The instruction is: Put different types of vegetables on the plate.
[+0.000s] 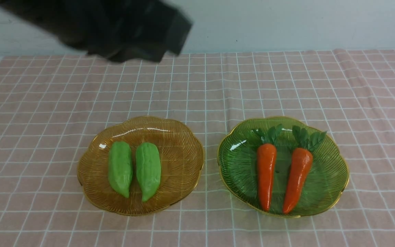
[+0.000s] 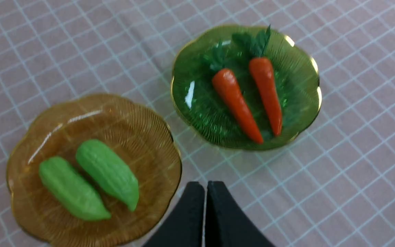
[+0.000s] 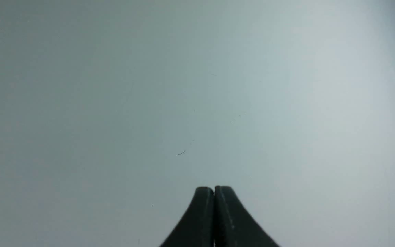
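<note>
**A:** Front view first; where do the vegetables lie?

**B:** On a pink checked tablecloth [image 1: 46, 103] stand two ribbed glass plates, side by side but not touching; the amber plate [image 1: 180, 151], on the left, bears the left-hand gourd [image 1: 120, 168] and the right-hand gourd [image 1: 148, 170], close alongside each other, narrow tips toward the camera; the green plate [image 1: 331, 178], on the right, bears the left-hand carrot [image 1: 266, 173] and the right-hand carrot [image 1: 297, 178], leafy tops away from the camera, points toward it; each plate carries one kind only.

**A:** Any arm in that view?

**B:** The left arm [image 1: 115, 31] shows as a dark blur at the upper left, over the far part of the cloth and well apart from both plates; whether its pincer is spread or pressed together I cannot tell from there.

**A:** And the left wrist view?

**B:** The left gripper [image 2: 205, 187] has its two black fingers pressed together, pinching nothing; the tips show against the cloth near the amber plate's rim; both plates, with all four vegetables lying in them, are in sight beyond.

**A:** The right wrist view?

**B:** The right gripper [image 3: 214, 190] is likewise pressed together and holds nothing; behind it lies a plain pale grey surface [image 3: 197, 85].
</note>
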You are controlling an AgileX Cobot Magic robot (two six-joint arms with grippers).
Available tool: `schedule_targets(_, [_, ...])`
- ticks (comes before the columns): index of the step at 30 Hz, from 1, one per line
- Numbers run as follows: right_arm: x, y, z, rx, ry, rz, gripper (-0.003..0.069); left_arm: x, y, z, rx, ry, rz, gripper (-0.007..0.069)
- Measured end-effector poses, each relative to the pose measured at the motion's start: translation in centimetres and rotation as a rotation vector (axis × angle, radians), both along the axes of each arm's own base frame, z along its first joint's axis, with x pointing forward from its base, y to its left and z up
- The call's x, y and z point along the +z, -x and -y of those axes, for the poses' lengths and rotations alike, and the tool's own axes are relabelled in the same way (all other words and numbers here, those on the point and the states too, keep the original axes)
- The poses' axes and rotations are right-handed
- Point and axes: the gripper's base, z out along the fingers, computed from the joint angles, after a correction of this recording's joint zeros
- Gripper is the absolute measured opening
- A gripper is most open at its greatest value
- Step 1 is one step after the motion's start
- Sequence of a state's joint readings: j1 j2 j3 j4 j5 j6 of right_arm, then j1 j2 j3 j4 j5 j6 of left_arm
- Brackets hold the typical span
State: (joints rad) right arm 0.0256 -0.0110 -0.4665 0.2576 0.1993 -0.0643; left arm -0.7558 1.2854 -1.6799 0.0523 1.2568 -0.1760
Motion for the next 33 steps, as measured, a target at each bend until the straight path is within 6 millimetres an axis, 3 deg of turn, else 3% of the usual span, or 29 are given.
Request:
schedule_targets(3, [0.0, 0.0, 0.0, 0.000, 0.001, -0.001, -0.0015, -2.3, 4.6, -4.4, 0.005, 0.020, 0.021, -0.0003])
schedule_targets(6, [0.0, 0.0, 0.0, 0.000, 0.001, -0.001, -0.0015, -4.9, 7.3, -6.9, 0.012, 0.082, 0.072, -0.0003])
schedule_targets(10, [0.0, 0.0, 0.0, 0.000, 0.001, -0.002, -0.0015, -8.9, 12.7, -11.9, 0.013, 0.311, 0.285, -0.0003])
schedule_targets(16, [-0.1, -0.1, 0.0, -0.001, 0.001, -0.005, -0.0015, -12.7, 17.6, -16.4, -0.008, 0.622, 0.639, -0.0003])
schedule_targets(20, [-0.1, -0.1, 0.0, 0.001, 0.001, -0.006, -0.0015, -12.5, 17.8, -16.7, -0.020, 0.677, 0.786, -0.0003])
schedule_targets(33, [-0.4, -0.2, -0.1, 0.006, 0.005, -0.035, -0.0015, -12.3, 16.9, -16.0, -0.029, 0.630, 0.833, -0.0003])
